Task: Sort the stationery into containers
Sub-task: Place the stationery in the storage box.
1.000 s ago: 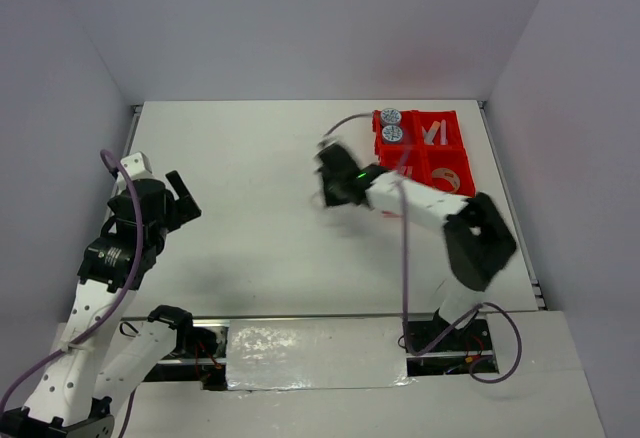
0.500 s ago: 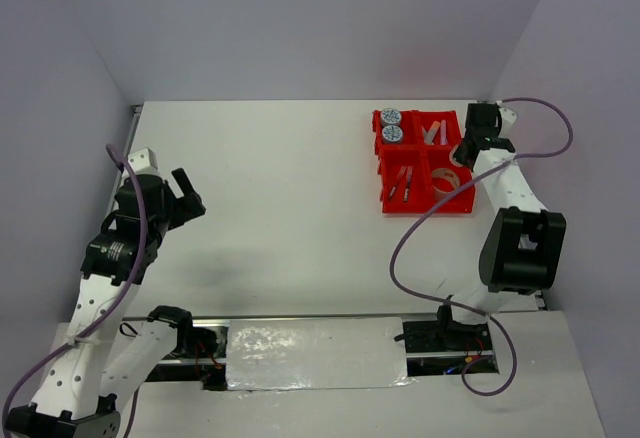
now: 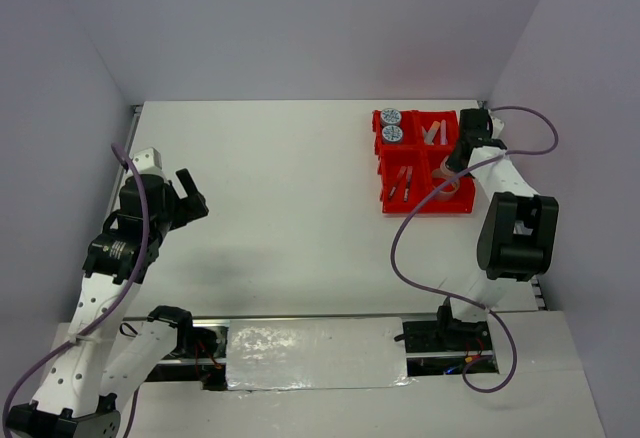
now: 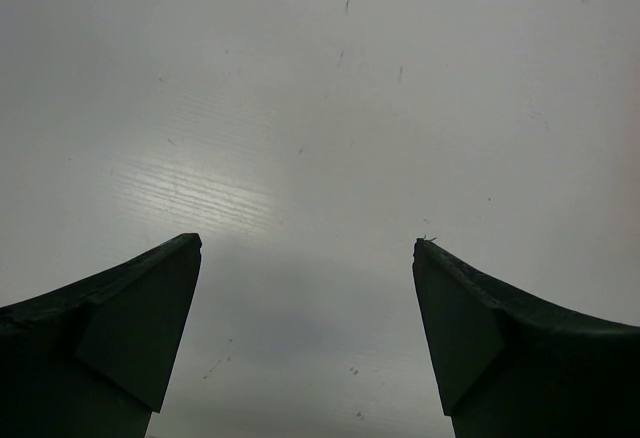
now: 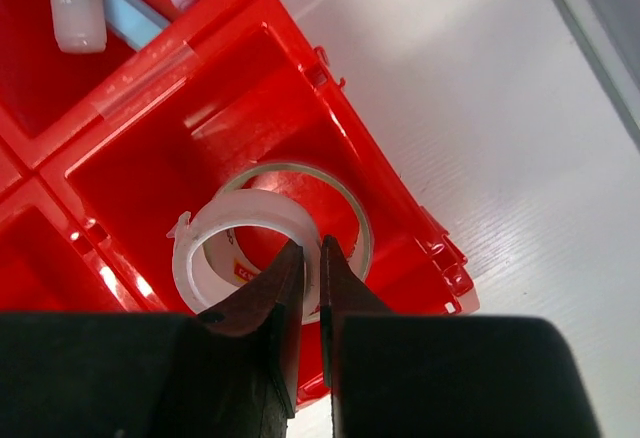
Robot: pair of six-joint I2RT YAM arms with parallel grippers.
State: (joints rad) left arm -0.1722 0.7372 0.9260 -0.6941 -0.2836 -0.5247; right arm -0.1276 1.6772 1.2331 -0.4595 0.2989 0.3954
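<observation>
The red tray (image 3: 428,208) lies at the table's far right. Its far left compartment holds two blue-patterned round containers (image 3: 391,125), the far right one short sticks (image 3: 435,133), and the near left one pens (image 3: 403,180). My right gripper (image 3: 452,163) hangs over the near right compartment. In the right wrist view its jaws (image 5: 310,246) pinch the wall of a clear tape ring (image 5: 215,233), which hangs above a second ring (image 5: 352,208) lying on the compartment floor. My left gripper (image 3: 195,198) stands open over bare table (image 4: 308,243) at the left.
A purple cable (image 3: 415,218) from the right arm loops over the tray's near edge. Grey walls close in the table on the left, back and right. A metal rail (image 5: 600,38) runs along the right edge beside the tray.
My right arm swung from the table's middle to the tray and now holds the ring low over the near right compartment. The left arm barely shifted.
</observation>
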